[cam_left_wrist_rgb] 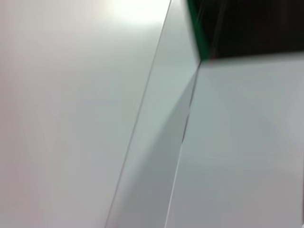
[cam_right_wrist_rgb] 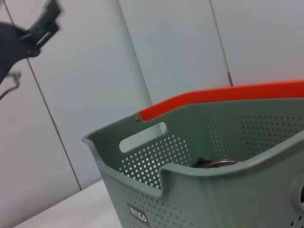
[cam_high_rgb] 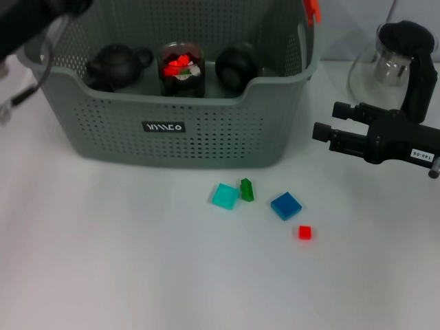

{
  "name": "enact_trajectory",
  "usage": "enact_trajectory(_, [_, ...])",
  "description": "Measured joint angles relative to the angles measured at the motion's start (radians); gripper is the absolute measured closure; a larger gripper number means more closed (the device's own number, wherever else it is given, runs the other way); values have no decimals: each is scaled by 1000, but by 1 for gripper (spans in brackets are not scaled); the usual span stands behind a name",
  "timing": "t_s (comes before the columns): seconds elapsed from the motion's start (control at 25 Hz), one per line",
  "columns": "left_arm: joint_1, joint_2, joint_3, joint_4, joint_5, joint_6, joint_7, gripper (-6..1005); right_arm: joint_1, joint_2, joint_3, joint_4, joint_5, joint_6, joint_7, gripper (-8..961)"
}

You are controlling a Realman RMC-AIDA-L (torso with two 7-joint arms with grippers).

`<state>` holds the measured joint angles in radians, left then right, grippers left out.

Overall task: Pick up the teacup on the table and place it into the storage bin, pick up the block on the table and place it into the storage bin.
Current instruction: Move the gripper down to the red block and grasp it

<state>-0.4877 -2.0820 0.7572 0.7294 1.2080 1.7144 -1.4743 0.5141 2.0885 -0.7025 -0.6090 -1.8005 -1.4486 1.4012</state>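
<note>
Blocks: cyan [cam_high_rgb: 225, 195], green [cam_high_rgb: 247, 189], blue [cam_high_rgb: 286, 205], red [cam_high_rgb: 304, 232], flat on table [cam_high_rgb: 124, 254].

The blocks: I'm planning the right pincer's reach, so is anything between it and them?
Nothing visible. The right pincer hangs right of the storage bin; only bare table lies between it and the blue block.

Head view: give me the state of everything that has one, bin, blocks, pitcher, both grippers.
storage bin: upright on the table, holding three dark items
dark teapot: inside the bin
cyan block: flat on the table, touching the green block
green block: on the table
blue block: flat on the table
red block: on the table, apart
glass pitcher: upright, behind the right arm
right gripper: fingers open, empty
left gripper: raised by the bin's corner
</note>
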Motion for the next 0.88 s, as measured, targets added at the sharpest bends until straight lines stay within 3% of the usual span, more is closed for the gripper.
enact_trajectory(0.12, [38, 2, -16, -81, 56, 80, 117, 170, 0, 2, -4, 0, 0, -5, -2, 154])
enact_trajectory(0.44, [123, -32, -34, -38, 590, 102, 225, 170, -3, -10, -8, -14, -51, -90, 7, 155])
enact_trajectory(0.6, [138, -34, -105, -43, 662, 92, 237, 170, -3, -17, -8, -60, -147, -144, 101, 155])
enact_trajectory(0.88, [155, -28, -237, -52, 695, 86, 266, 170, 45, -5, -54, -432, -448, -325, 510, 155])
